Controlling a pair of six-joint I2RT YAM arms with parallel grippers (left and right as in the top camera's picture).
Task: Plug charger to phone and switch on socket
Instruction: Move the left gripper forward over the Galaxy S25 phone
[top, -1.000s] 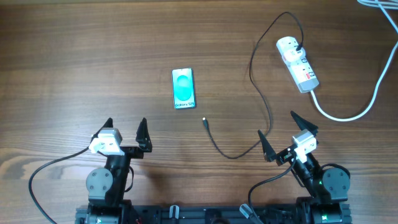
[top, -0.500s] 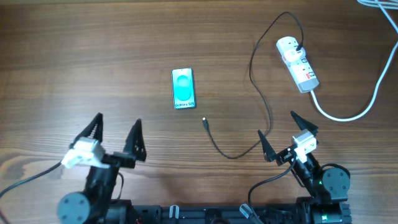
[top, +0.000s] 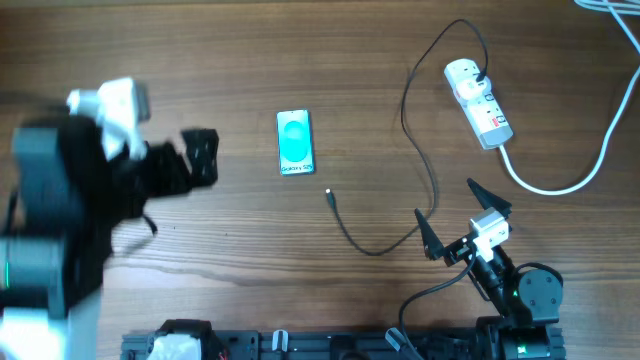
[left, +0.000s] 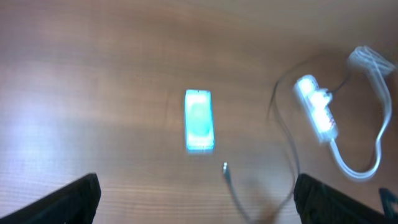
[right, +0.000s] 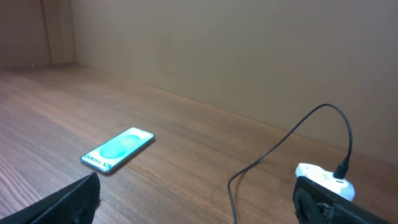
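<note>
- The left gripper (top: 200, 157) is hanging above the left part of the table (top: 150, 60), blurred in the overhead view. In its wrist view the two fingers (left: 74, 200) are sitting wide apart at the bottom corners, with nothing between them.
- The phone (top: 296, 143) is lying flat, screen up, left of the table's centre. It is apart from everything else, and its white strip is facing the robot.
- The charger's small plug (top: 329, 196) is lying loose on the wood, just below and to the right of the phone and not touching it. It is not plugged in yet.
- The charger cable (top: 405, 100) is looping towards the robot, then running up and over to the socket, where its far end seems to be seated.
- The right gripper (top: 444, 197) is hovering near the cable's loop, with its jaws spread wide and empty.
- The socket (top: 478, 102) is lying at an angle at the right rear. Whether its red switches are on is too small to tell.
- The thick white cord (top: 590, 150) is curving away from the socket to the right edge.
- Judging by this, the work is only at the reaching stage. The next move calls for pinching the small plug close behind its tip and lining it up with the phone's near end. The other gripper will likely be needed to steady the phone before the socket's switch gets pressed.
</note>
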